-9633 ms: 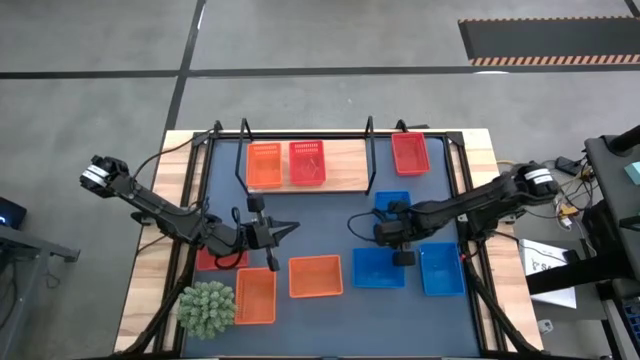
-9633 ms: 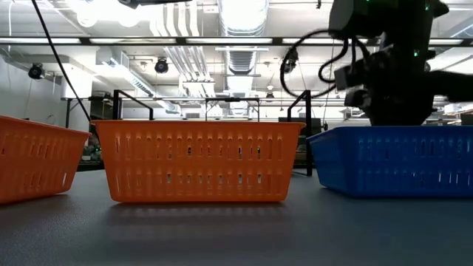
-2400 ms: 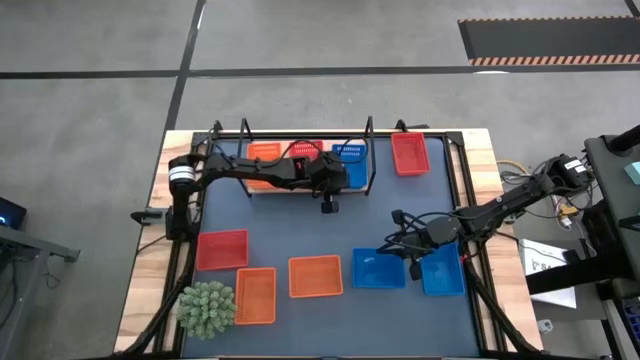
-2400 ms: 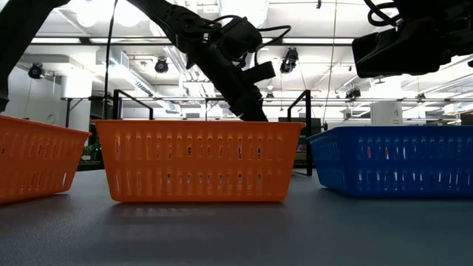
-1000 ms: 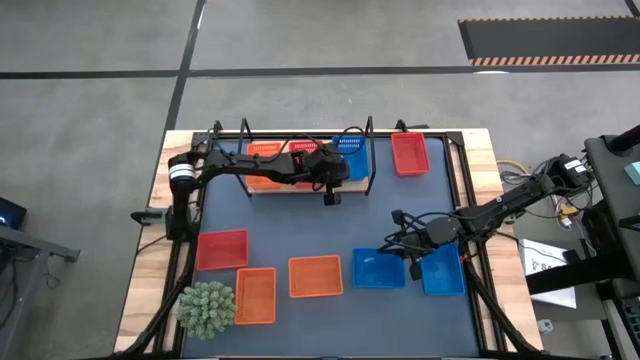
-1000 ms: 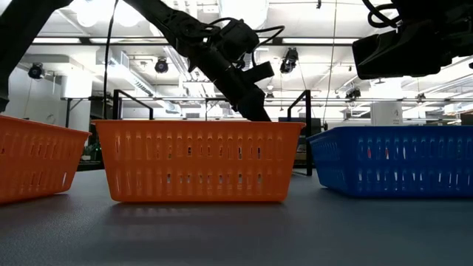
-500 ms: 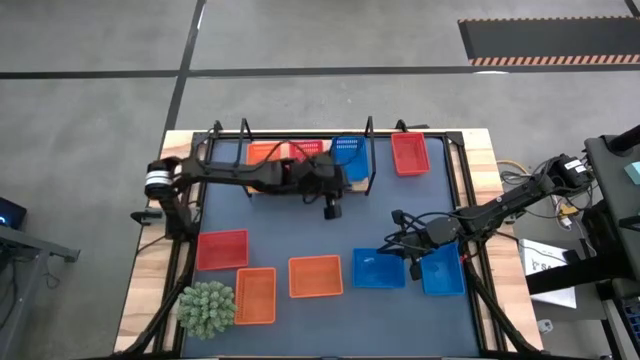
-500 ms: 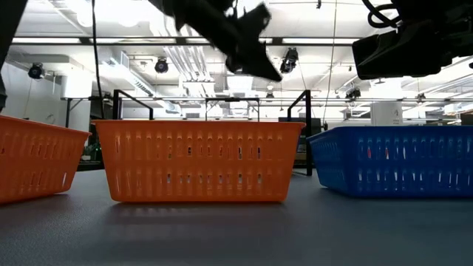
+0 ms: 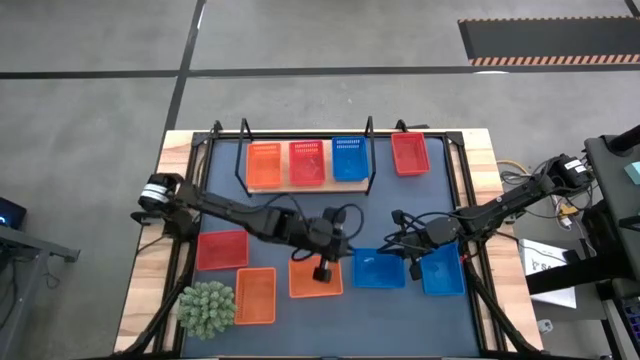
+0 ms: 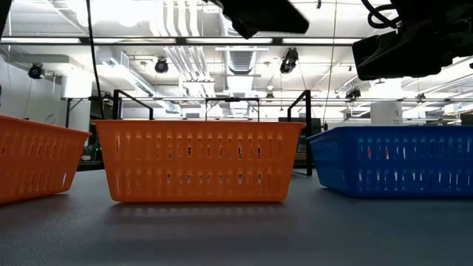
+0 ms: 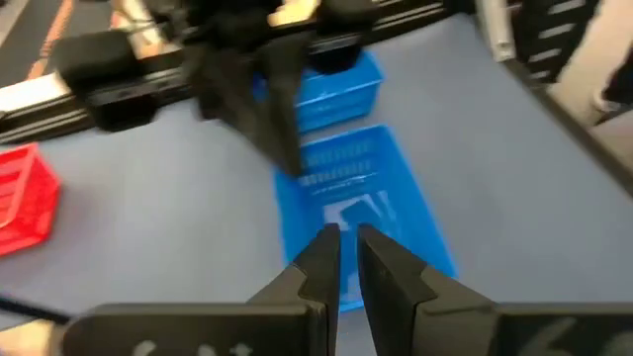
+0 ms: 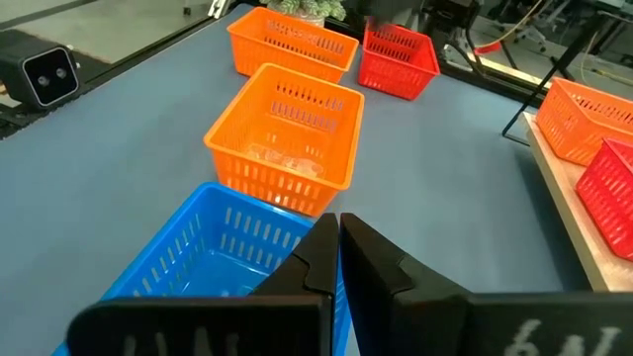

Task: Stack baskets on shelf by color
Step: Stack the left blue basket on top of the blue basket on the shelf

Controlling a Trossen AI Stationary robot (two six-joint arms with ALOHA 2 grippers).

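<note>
The shelf [image 9: 335,183] at the far edge carries an orange basket [image 9: 264,165], a red basket [image 9: 307,163] and a blue basket [image 9: 348,158], side by side on their bottoms. My left gripper [image 9: 343,240] hangs over the mat's middle, between an orange basket [image 9: 315,277] and a blue basket [image 9: 378,268]. It is shut to a thin slit and holds nothing [image 11: 348,252]. My right gripper [image 9: 402,238] hovers shut above that blue basket's far rim [image 12: 227,252], high above it in the low view [image 10: 414,41].
On the mat also stand a red basket [image 9: 222,250], an orange basket [image 9: 255,295] and a second blue basket [image 9: 442,270]. Another red basket [image 9: 410,153] sits right of the shelf. A green plant ball [image 9: 207,308] is at the near left corner.
My left gripper has left the blue basket on the shelf, risen and swung toward the table's near edge to above the mat's middle, its fingers staying as they were. The blue basket has gone from the mat onto the shelf beside the red one.
</note>
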